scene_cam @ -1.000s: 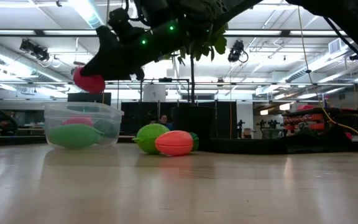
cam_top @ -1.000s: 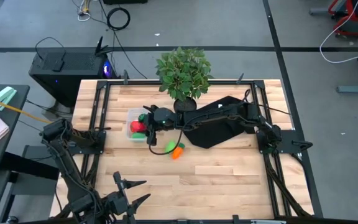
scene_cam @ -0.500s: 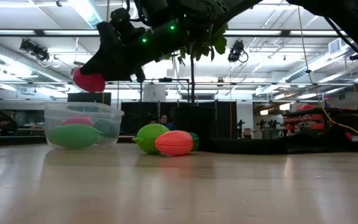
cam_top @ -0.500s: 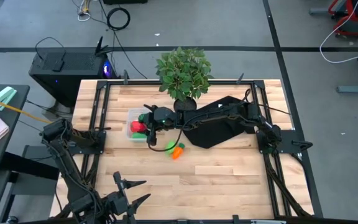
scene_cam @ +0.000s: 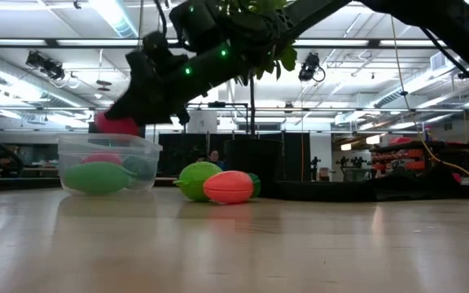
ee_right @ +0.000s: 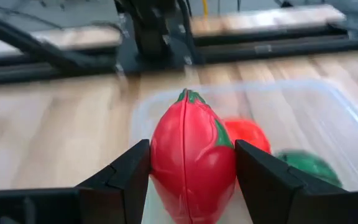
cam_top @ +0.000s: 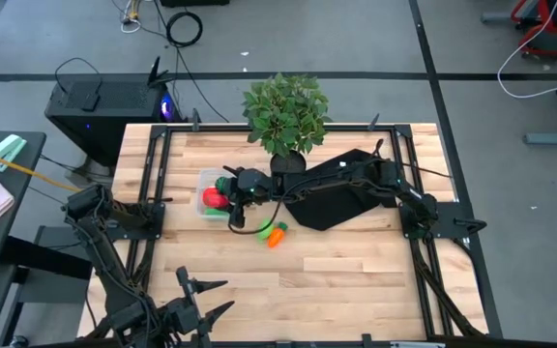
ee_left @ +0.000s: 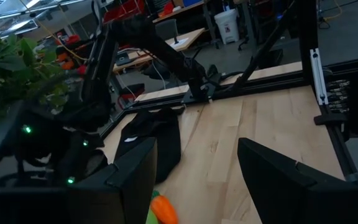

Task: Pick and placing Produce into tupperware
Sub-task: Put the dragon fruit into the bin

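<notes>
The clear tupperware tub [cam_top: 204, 180] stands left of the table's middle; in the low view it [scene_cam: 70, 155] holds a light green oblong piece [scene_cam: 96, 177], a pink-red piece [scene_cam: 103, 158] and a dark green one [scene_cam: 141, 167]. My right gripper [ee_right: 191, 186] hangs over the tub, shut on a red pointed piece with a green stem [ee_right: 191, 165]. A green piece [scene_cam: 195, 180] and an orange-and-green piece [scene_cam: 229, 186] lie on the wood beside the tub. My left gripper [cam_top: 219, 298] waits open near the table's near edge. My right gripper pinches the red piece by its two flanks [ee_right: 160, 168], one finger [ee_right: 120, 183] on each side, its stem end pointing away from the wrist. The fingers slant down from the table's right. The piece [scene_cam: 117, 124] is lifted clear, just above the tub's rim.
A leafy potted plant [cam_top: 285, 114] stands at the far edge, and a black cloth sheet [cam_top: 341, 198] lies under the right arm. The two loose pieces [cam_top: 271, 232] sit just near-right of the tub. Bare wood stretches across the table's near half.
My right gripper has moved down toward the tub with the red piece still held, bringing it from well above the rim to just over it. The rest has stayed put.
</notes>
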Motion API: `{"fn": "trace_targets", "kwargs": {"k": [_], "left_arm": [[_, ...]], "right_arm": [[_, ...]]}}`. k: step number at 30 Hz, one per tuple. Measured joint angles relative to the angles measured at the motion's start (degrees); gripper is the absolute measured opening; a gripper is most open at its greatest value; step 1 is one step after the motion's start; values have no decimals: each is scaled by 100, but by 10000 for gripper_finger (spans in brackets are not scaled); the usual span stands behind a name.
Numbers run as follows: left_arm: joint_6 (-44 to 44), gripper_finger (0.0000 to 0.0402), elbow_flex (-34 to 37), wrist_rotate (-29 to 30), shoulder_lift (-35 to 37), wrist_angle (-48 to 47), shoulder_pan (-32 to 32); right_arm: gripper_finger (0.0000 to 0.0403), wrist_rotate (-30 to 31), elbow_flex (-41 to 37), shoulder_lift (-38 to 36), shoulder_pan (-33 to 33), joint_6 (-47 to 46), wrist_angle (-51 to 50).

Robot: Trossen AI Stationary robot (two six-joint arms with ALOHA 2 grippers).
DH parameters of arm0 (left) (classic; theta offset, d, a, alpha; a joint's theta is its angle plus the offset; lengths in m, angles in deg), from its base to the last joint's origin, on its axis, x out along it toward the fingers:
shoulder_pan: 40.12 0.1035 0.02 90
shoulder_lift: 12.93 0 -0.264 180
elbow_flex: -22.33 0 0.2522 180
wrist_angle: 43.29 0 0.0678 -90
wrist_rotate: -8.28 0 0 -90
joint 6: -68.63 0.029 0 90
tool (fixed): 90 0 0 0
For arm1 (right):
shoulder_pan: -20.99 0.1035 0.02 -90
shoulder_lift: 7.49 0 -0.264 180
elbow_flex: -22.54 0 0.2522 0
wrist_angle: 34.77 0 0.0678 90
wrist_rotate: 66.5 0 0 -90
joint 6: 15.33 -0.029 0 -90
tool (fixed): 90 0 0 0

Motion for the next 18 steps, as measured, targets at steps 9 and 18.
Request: {"fn": "trace_targets", "kwargs": {"k": [9,18], "left_arm": [[1,231,0,0,0,-7,0],[1,231,0,0,0,-8,0]], "right_arm": [[211,-36,-2,15,-74,-28,103],[245,-200,-2,15,-72,-55,77]]}}
